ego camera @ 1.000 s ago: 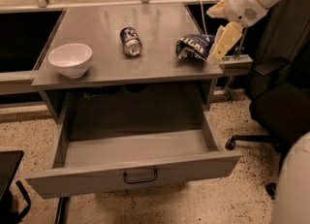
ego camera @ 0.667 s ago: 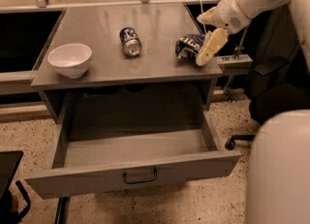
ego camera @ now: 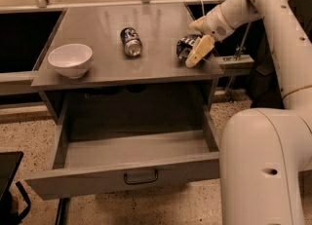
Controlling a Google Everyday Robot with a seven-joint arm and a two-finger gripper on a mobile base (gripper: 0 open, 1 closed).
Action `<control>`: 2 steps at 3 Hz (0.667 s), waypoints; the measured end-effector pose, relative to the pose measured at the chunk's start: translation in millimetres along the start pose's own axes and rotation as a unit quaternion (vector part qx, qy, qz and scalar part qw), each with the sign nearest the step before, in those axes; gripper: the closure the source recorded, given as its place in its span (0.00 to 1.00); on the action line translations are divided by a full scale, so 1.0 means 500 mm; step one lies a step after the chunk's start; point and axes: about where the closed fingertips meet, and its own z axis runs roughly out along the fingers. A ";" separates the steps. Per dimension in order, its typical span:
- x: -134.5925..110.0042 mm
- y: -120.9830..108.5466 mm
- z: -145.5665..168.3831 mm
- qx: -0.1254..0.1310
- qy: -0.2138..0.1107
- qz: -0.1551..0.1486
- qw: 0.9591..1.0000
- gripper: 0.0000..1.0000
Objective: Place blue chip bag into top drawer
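The blue chip bag (ego camera: 184, 44) lies crumpled on the grey table top near its right edge. My gripper (ego camera: 197, 37) is down at the bag from the right, open. One cream finger (ego camera: 200, 51) lies in front of the bag and the other sits behind it. The bag rests on the table between or just left of the fingers. The top drawer (ego camera: 87, 182) under the table is pulled out wide. Its inside looks empty, and its dark bar handle (ego camera: 140, 177) is at the centre of the front panel.
A blue-and-silver soda can (ego camera: 130, 41) lies on its side at the middle of the table (ego camera: 97, 24). A white bowl (ego camera: 70, 59) stands at the left front. My white arm and base (ego camera: 263, 160) fill the right side, next to the drawer's right corner.
My gripper has moved left and down over the table, from beside the bag's right end to straddling it. The bag, can, bowl and drawer have not moved.
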 end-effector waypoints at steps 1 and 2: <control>0.000 0.000 0.000 0.000 0.000 0.000 1.000 0.19; 0.000 0.000 0.000 0.000 0.000 0.000 1.000 0.42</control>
